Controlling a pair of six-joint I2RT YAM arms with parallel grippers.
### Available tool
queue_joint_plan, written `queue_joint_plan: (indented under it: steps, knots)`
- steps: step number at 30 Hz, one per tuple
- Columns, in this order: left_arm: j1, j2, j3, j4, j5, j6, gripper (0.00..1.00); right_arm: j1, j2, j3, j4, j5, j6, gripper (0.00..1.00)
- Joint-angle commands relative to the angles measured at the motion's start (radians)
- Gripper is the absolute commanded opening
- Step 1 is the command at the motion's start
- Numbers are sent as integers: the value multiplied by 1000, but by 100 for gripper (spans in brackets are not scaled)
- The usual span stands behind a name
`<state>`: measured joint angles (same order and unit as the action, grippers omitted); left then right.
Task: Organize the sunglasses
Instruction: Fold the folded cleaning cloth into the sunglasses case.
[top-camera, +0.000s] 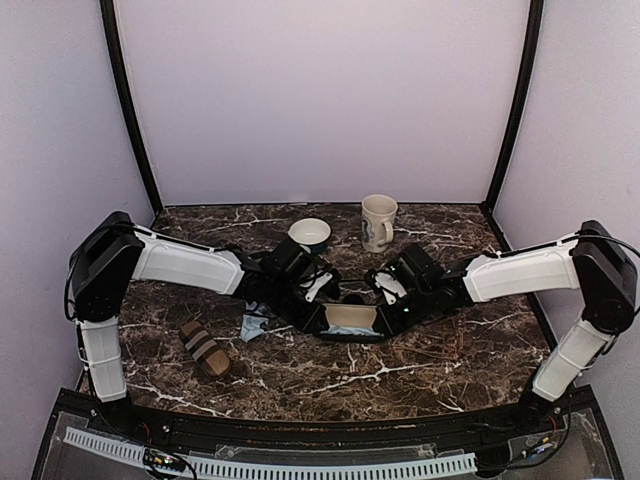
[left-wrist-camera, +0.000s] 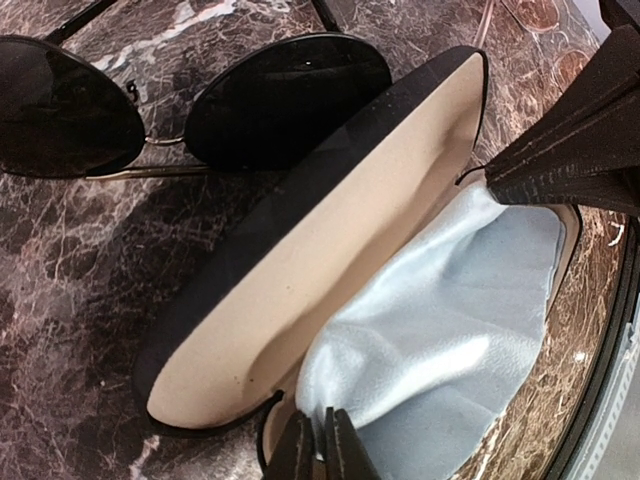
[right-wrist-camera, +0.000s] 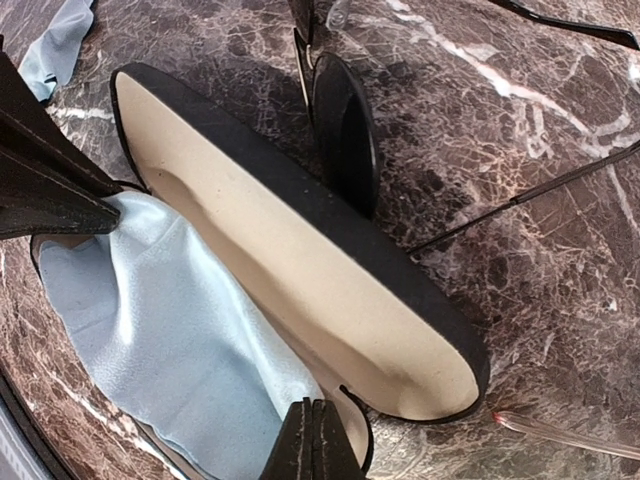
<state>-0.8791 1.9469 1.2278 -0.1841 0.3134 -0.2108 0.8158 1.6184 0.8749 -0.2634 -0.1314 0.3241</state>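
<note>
Sunglasses (left-wrist-camera: 280, 100): on the desk (top-camera: 400, 370), upper left of the left wrist view, just beside the open lid.
Black case (left-wrist-camera: 330, 270): open, blue cloth (left-wrist-camera: 450, 320) inside.
Left claw (left-wrist-camera: 318, 450): nearly clenched at the rim.
Right claw (right-wrist-camera: 312, 440): clenched at the rim.

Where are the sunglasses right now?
Left wrist view: the sunglasses lie on the marble table, mid-table, right behind the open case's raised lid.
</note>
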Motion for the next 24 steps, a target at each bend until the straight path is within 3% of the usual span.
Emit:
queue_joint_plan:
  steps: [1,15,24]
  knots:
    - [-4,-15,27,-32,0,9,9,-5,-17,13,4,-15,-9,3]
    - [-11,-38,40,-56,-20,15,16,-6,-18,30,-18,-13,-11,9]
    - [-11,-35,39,-59,-26,31,13,-6,-44,33,-26,-6,-15,8]
